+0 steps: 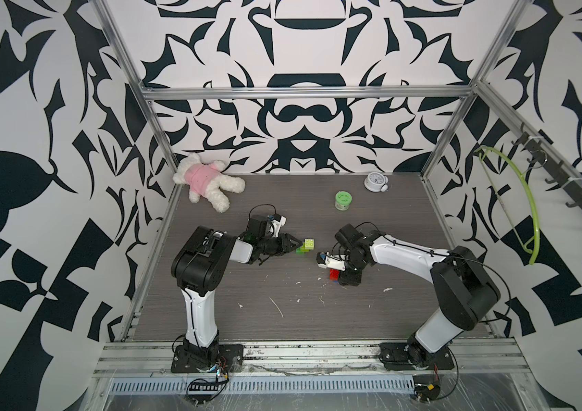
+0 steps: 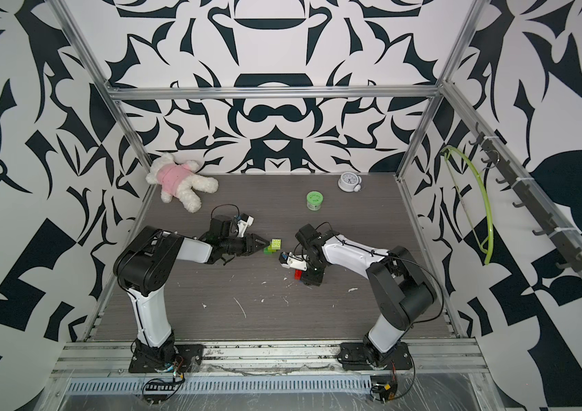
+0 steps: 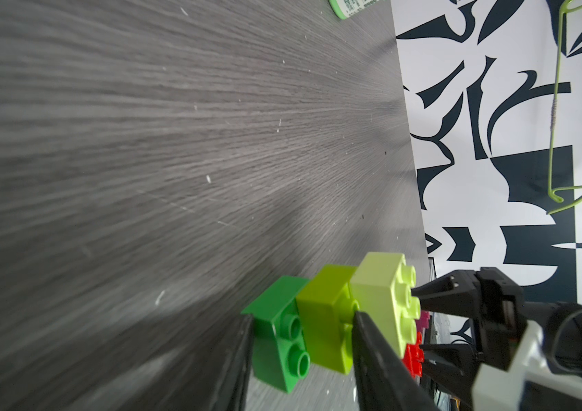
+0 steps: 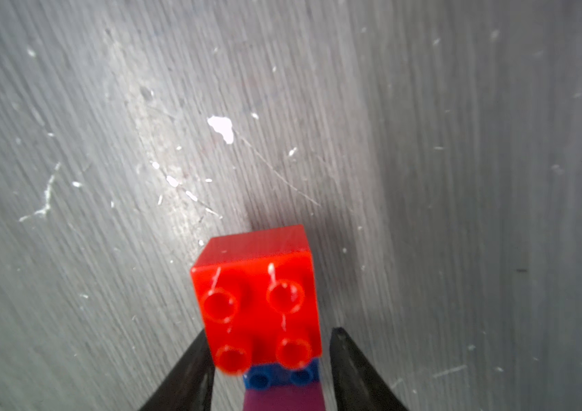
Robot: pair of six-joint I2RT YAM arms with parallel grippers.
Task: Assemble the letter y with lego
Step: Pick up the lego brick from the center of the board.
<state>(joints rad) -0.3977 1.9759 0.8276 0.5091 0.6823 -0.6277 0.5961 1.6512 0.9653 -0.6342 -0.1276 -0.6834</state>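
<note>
Green and lime plastic is sitting between the fingers of the left claw [image 3: 302,315], which is pinching the stem [image 1: 305,246]. One finger [image 3: 239,359] is pressing the outer face of the green brick [image 3: 278,341]. The other is bearing on the lime brick [image 3: 325,320], beside its bare stud. The pale lime brick [image 3: 382,295] is riding outside that second finger, stepped off to one side, with four studs showing. In both top views the stem is showing right at this claw's tips, on the side facing the other claw. Whether it is clearing the table [image 1: 282,313] I cannot tell.

The right claw [image 4: 270,330] is pointing down at the table, its jaws standing apart on either side of the red brick [image 4: 257,291]. One finger [image 4: 189,373] is touching that brick, while a thin strip of table is showing between the other finger and the brick. Deeper between the jaws, the blue brick [image 4: 278,377] is showing two studs, and the pink brick [image 4: 282,398] is lying past it, toward the palm.

Well away from the right claw, toward the back wall, a round green tub [image 1: 343,201] and a small white clock [image 1: 374,181] are standing. A plush bear in pink [image 1: 207,181] is lying well away from the left claw, also toward the back wall.
</note>
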